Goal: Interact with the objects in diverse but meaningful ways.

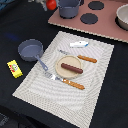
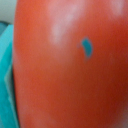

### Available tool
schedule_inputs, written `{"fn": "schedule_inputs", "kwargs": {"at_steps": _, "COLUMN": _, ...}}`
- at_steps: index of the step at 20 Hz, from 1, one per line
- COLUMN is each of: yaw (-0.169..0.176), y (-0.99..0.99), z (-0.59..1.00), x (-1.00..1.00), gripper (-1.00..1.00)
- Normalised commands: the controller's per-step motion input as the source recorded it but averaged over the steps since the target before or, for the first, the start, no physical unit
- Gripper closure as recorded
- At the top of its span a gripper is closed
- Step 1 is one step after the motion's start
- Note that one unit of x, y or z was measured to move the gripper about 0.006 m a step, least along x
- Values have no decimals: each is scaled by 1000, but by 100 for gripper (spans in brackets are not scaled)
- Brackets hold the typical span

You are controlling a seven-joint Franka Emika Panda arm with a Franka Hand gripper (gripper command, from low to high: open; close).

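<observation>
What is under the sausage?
The brown sausage lies on a small round tan plate. The plate sits on the striped placemat, between a fork and a knife. The part of the plate right beneath the sausage is hidden.

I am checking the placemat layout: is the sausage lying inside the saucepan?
No, the sausage lies on a round plate on the placemat, apart from the saucepan.

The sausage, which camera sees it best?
The exterior view. There the brown sausage lies whole on a round beige plate on the striped placemat, with nothing covering it. The wrist view shows none of it: a red tomato fills that picture.
</observation>
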Motion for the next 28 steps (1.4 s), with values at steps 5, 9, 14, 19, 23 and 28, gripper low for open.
{"fn": "schedule_inputs", "kwargs": {"at_steps": 5, "yaw": 0, "y": 611, "z": 696, "x": 780, "gripper": 100}}
{"fn": "schedule_inputs", "kwargs": {"at_steps": 9, "yaw": 0, "y": 580, "z": 501, "x": 791, "gripper": 100}}
{"fn": "schedule_inputs", "kwargs": {"at_steps": 14, "yaw": 0, "y": 594, "z": 135, "x": 722, "gripper": 100}}
{"fn": "schedule_inputs", "kwargs": {"at_steps": 19, "yaw": 0, "y": 609, "z": -16, "x": 569, "gripper": 100}}
{"fn": "schedule_inputs", "kwargs": {"at_steps": 23, "yaw": 0, "y": 611, "z": -81, "x": 344, "gripper": 100}}
{"fn": "schedule_inputs", "kwargs": {"at_steps": 28, "yaw": 0, "y": 436, "z": -92, "x": 35, "gripper": 100}}
